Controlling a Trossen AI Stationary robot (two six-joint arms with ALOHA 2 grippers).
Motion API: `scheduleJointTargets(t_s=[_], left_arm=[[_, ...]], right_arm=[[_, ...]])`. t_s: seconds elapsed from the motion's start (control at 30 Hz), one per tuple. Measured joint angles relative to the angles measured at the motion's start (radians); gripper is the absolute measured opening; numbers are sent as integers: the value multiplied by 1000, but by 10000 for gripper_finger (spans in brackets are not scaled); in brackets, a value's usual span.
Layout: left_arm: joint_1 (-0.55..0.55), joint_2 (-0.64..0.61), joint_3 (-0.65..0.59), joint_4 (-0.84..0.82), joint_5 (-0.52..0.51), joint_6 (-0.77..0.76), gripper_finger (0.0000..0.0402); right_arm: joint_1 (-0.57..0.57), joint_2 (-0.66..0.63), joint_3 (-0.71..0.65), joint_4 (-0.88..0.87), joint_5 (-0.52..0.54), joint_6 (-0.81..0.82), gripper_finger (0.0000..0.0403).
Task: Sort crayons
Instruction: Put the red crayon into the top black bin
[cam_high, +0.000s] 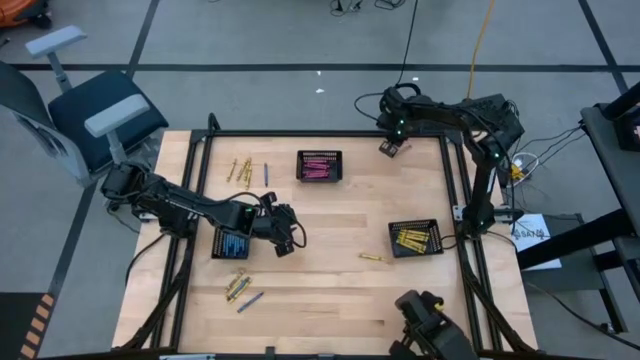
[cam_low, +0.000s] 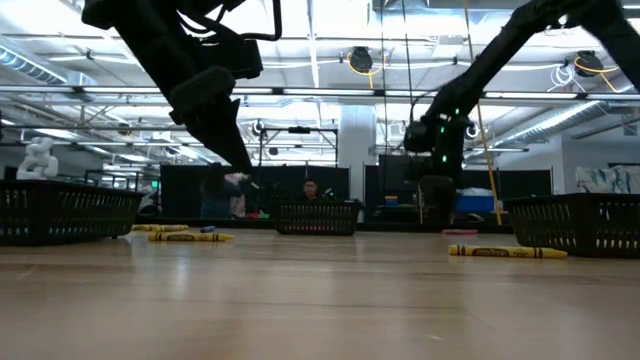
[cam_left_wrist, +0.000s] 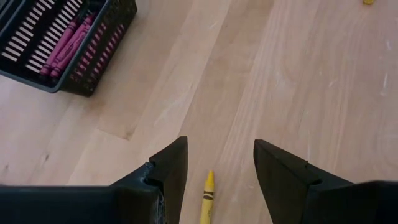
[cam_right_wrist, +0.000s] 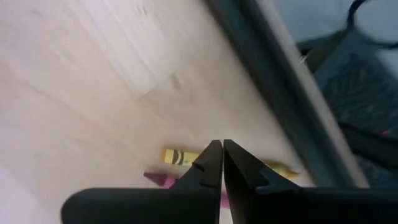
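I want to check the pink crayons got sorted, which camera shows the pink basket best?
The left wrist view: the pink basket fills a corner, pink crayons plainly inside. The high view shows it small at the table's far edge. The low view shows only its side. The right wrist view misses it.

two dark jointed arms, black cables, green lights apparently on the right arm (cam_high: 440, 115).

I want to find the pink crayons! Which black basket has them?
The basket at the far middle of the table holds the pink crayons. The basket on the right has yellow ones, and the basket on the left has blue ones.
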Motion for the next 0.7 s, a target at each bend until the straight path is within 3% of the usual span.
scheduleJointTargets(t_s=[0.13, 0.33, 0.5, 0.7], left_arm=[[0, 0, 0, 0, 0, 0, 180], [0, 0, 0, 0, 0, 0, 180], [0, 0, 0, 1, 0, 0, 180], [0, 0, 0, 0, 0, 0, 180]], right_arm=[[0, -104, 1, -34, -1, -72, 0], [0, -163, -1, -343, 50, -382, 16], [39, -131, -58, -314, 104, -514, 65], [89, -83, -219, -232, 199, -687, 138]])
